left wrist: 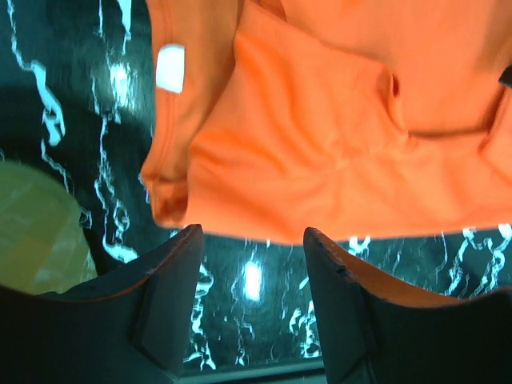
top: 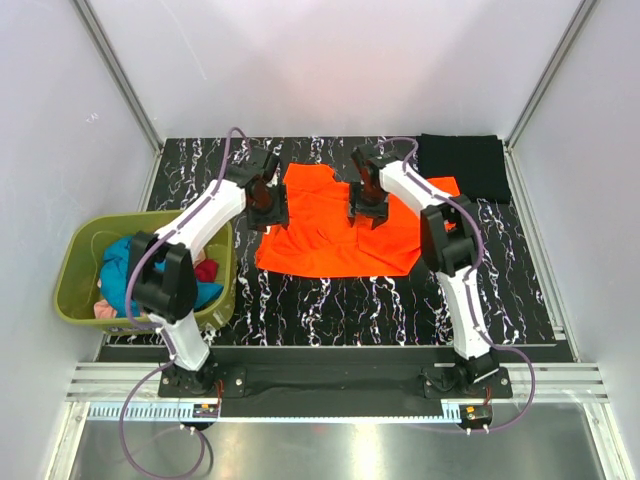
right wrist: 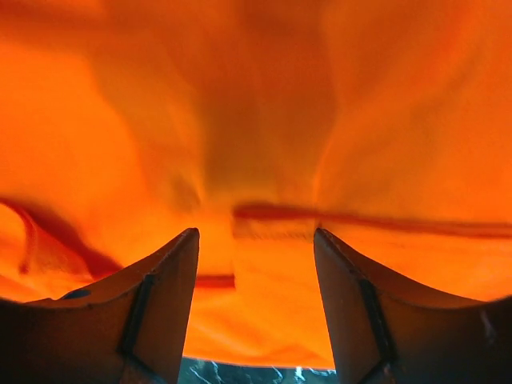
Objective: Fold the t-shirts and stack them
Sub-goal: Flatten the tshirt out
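A bright orange t-shirt (top: 335, 235) lies partly folded on the black marbled table (top: 400, 310). My left gripper (top: 270, 213) hangs open at the shirt's left edge. In the left wrist view the gripper (left wrist: 250, 240) has only table between its fingers, and the orange shirt's hem (left wrist: 320, 176) lies just past the tips. My right gripper (top: 367, 212) stands open over the shirt's upper middle. In the right wrist view the gripper (right wrist: 256, 240) is spread above the orange cloth (right wrist: 256, 120) without pinching it. A folded black t-shirt (top: 462, 165) lies at the back right.
An olive-green basket (top: 72, 262) stands at the left table edge, holding teal (top: 120, 270), red (top: 207, 270) and pink (top: 105, 310) t-shirts. White walls close in the back and sides. The basket (left wrist: 32, 232) also shows blurred in the left wrist view.
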`<state>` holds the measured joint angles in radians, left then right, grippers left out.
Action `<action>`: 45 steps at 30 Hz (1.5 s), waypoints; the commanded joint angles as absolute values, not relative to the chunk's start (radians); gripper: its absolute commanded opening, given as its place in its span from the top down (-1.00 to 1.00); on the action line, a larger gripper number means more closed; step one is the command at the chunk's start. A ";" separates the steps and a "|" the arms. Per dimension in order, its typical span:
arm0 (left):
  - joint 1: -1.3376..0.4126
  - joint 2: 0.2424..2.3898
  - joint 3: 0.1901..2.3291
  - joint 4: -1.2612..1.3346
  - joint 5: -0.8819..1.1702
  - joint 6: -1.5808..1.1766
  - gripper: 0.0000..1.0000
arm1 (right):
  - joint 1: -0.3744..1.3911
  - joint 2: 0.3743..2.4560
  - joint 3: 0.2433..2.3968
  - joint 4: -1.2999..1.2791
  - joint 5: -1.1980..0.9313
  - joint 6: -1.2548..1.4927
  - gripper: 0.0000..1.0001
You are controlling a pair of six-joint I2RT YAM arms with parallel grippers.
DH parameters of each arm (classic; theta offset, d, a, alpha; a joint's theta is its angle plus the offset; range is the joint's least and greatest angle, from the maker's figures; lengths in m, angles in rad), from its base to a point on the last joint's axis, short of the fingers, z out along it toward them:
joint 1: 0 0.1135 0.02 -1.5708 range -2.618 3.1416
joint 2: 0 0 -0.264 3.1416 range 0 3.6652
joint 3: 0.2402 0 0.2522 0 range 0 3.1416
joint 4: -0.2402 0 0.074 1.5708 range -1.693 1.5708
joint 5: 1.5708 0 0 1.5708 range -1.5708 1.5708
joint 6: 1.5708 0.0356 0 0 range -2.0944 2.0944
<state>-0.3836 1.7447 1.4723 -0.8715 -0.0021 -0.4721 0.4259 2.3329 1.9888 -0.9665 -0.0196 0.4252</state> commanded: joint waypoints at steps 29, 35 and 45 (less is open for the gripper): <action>-0.293 2.217 1.799 -0.673 0.155 -0.472 0.22 | 0.439 2.273 2.002 -1.032 0.014 0.414 -0.06; -0.295 2.203 1.755 -0.643 0.164 -0.477 0.48 | 0.437 2.287 2.006 -1.038 0.002 0.413 -0.06; -0.298 2.005 1.658 -0.680 0.060 -0.483 1.00 | 0.440 2.358 2.109 -1.088 -0.028 0.452 -0.18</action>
